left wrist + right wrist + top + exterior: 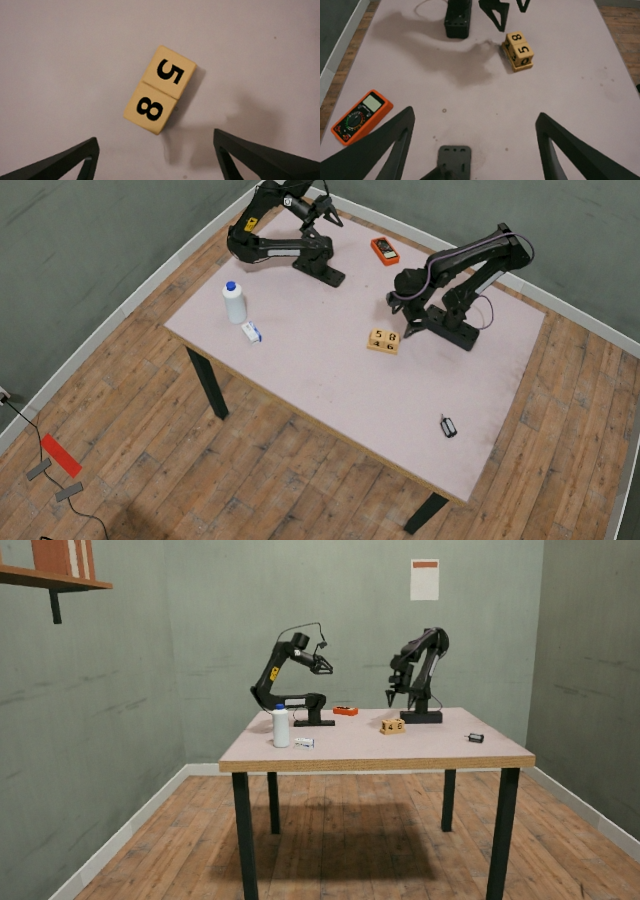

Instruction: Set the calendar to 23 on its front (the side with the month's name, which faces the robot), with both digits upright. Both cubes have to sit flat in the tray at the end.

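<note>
The cube with 5 on top point(378, 334) point(170, 72) point(523, 49) and the cube with 8 on top point(392, 337) point(149, 108) point(516, 37) stand side by side in the wooden tray point(382, 350) point(523, 67). Their sides away from the robot show 4 and 6. The 5 cube's end shows 0 in the right wrist view. The front digits are 4 and 6. My left gripper point(400, 323) point(400, 706) point(155, 140) is open and empty, above and beside the calendar on the robot's side. My right gripper point(330, 668) point(477, 115) is open and empty, high over the table, far from the calendar.
An orange multimeter point(385, 251) point(362, 117) lies between the arm bases near the back edge. A white bottle point(234, 304) point(281, 728) and a small box point(251, 332) point(304, 743) stand near the far corner. A small black object point(448, 427) point(476, 738) lies beyond the calendar.
</note>
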Controlling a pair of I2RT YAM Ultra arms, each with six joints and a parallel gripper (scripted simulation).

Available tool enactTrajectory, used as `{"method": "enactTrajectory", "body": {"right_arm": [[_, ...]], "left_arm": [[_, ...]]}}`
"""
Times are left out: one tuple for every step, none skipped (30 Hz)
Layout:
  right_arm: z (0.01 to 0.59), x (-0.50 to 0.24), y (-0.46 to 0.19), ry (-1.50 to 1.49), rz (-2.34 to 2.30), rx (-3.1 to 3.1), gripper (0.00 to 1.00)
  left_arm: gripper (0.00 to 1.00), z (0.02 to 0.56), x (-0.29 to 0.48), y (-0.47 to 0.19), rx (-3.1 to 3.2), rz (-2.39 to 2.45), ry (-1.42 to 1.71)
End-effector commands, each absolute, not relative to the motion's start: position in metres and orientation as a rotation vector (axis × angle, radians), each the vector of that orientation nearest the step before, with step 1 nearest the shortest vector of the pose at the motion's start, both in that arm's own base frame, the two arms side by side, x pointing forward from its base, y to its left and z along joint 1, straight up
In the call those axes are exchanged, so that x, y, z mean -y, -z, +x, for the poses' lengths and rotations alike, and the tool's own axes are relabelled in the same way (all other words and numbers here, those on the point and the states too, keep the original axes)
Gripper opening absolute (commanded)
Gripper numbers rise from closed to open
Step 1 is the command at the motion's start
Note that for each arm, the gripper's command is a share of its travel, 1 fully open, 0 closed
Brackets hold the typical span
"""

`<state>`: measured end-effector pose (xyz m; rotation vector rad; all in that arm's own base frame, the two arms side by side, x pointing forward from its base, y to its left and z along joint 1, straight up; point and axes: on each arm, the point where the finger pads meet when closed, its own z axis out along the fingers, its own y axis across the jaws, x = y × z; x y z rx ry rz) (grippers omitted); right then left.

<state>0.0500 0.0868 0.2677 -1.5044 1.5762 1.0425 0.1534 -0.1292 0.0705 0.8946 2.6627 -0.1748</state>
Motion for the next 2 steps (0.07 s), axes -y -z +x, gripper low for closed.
{"method": "enactTrajectory", "body": {"right_arm": [[0.0539, -0.0843, -0.2724, -1.063, -1.479, -1.575, 1.00], [0.0539, -0.0843, -0.2724, -1.063, -1.479, -1.575, 1.00]], "left_arm": [[1.00, 0.1538, 0.1302, -0.0734, -2.634, 0.890, 0.177], [1.00, 0.1538, 0.1302, -0.0734, -2.634, 0.890, 0.177]]}}
